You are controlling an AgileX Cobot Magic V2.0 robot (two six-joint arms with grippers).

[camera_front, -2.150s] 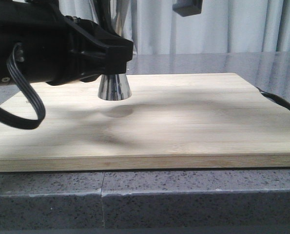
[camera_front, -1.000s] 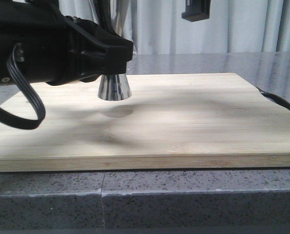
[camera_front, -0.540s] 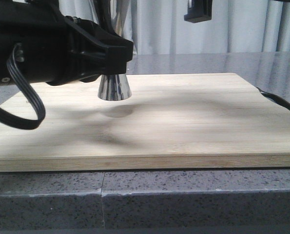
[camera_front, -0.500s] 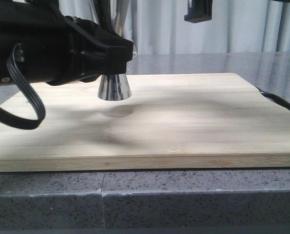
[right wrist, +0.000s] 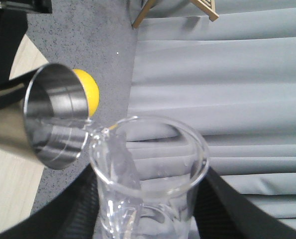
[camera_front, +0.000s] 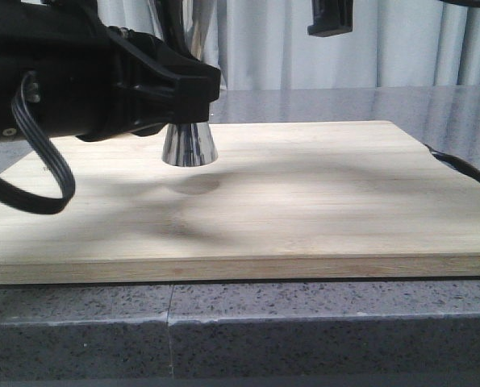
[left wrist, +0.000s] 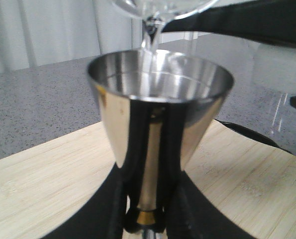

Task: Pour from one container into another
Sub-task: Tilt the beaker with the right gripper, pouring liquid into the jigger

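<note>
My left gripper (left wrist: 148, 219) is shut on the steel jigger (left wrist: 160, 99) at its waist, by the gold band (left wrist: 148, 217). In the front view the jigger's lower cone (camera_front: 189, 145) hangs just above the board over its own shadow. My right gripper (right wrist: 148, 221) is shut on the clear glass beaker (right wrist: 148, 164), which is tilted with its lip (right wrist: 99, 130) over the jigger's rim (right wrist: 53, 117). A thin clear stream (left wrist: 150, 40) falls from the beaker (left wrist: 160, 6) into the jigger's upper cup. Only a black tip of the right gripper (camera_front: 330, 16) shows in the front view.
A bamboo cutting board (camera_front: 320, 201) lies on the grey speckled counter (camera_front: 304, 322). A black loop (camera_front: 459, 167) sticks out at the board's right edge. A yellow ball (right wrist: 89, 92) lies on the counter behind the jigger. Grey curtains hang at the back.
The black tip of the right gripper at the top of the front view has drifted a little to the right. The left arm and the jigger have stayed still.
</note>
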